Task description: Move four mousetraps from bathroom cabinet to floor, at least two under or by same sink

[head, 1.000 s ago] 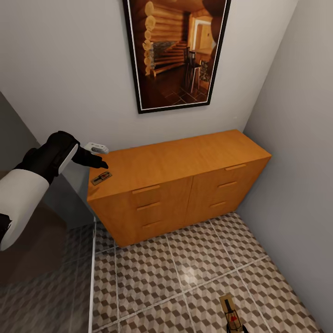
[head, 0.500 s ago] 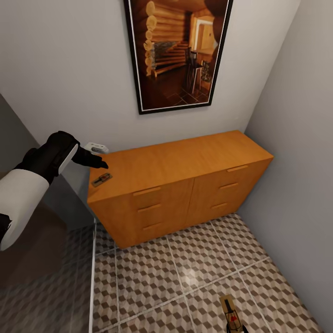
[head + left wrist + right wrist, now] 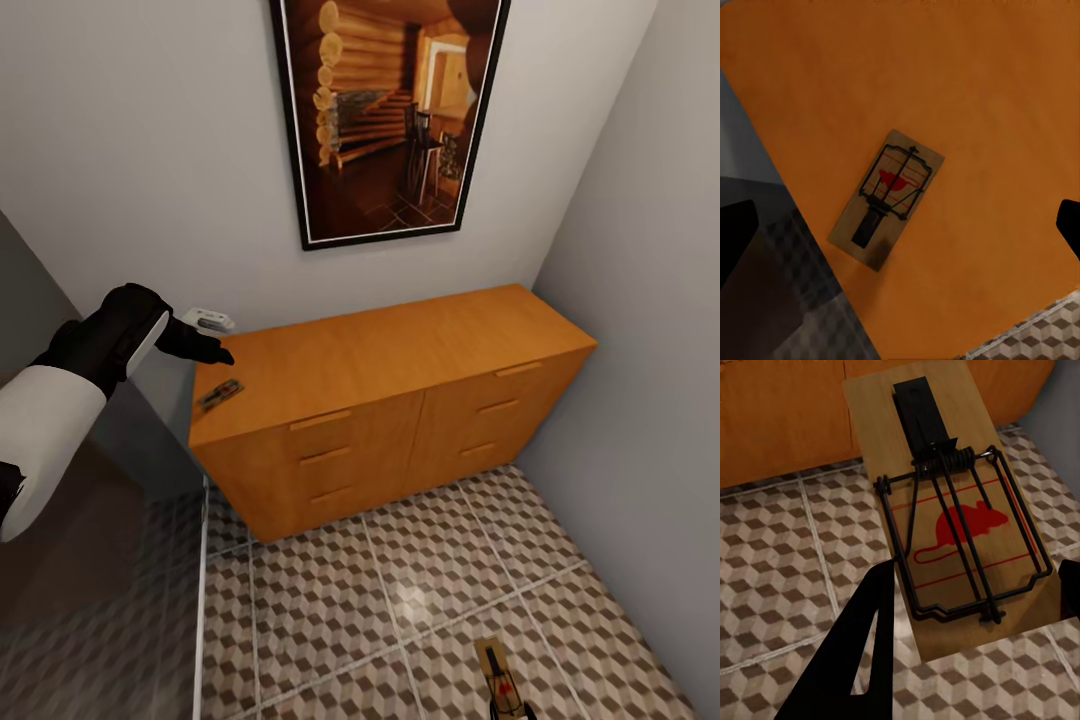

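My left hand (image 3: 205, 350), fingers spread apart, hovers at middle left over a mousetrap (image 3: 220, 395) on the cabinet (image 3: 400, 350). My right hand (image 3: 967, 645) is clamped on a second mousetrap (image 3: 945, 502) above the tiled floor (image 3: 400, 590).

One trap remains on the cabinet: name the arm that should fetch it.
Left, probably. The left gripper hangs open right above the mousetrap on the cabinet; the right gripper already holds another mousetrap.

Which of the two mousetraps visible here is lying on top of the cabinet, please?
The mousetrap near the cabinet's left end, just below the left gripper, lies on its top. The other mousetrap is low, over the tiled floor.
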Robot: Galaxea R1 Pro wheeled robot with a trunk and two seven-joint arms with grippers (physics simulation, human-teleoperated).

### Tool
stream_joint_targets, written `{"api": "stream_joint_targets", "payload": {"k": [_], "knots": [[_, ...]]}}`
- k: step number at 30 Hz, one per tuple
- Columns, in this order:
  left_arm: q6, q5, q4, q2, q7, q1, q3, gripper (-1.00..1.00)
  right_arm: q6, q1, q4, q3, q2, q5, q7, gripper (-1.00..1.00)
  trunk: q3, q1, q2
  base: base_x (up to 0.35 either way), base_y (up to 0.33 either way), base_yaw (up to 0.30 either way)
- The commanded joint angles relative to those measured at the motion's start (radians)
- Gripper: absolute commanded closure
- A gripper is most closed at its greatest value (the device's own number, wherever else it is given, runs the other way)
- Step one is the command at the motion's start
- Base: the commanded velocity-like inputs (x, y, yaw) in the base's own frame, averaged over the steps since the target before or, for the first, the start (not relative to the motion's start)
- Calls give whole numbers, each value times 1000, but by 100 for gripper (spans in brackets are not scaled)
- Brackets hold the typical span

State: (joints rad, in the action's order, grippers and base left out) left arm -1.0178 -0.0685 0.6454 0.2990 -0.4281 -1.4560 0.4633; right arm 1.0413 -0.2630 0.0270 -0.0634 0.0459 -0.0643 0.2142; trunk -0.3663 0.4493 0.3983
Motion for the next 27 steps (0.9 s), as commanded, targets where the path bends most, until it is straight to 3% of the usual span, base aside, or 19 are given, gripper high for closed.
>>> {"api": "stream_joint_targets", "payload": {"k": [1,27], "knots": [[-4,-7,1,2,2,-1,6,-100,2,-1,-1,-6,0,-5,10,100,-2,1,2,116,0,0],[-4,-7,1,2,2,-1,8,-100,2,-1,-1,-6,0,-5,10,100,-9,1,2,14,0,0]]}}
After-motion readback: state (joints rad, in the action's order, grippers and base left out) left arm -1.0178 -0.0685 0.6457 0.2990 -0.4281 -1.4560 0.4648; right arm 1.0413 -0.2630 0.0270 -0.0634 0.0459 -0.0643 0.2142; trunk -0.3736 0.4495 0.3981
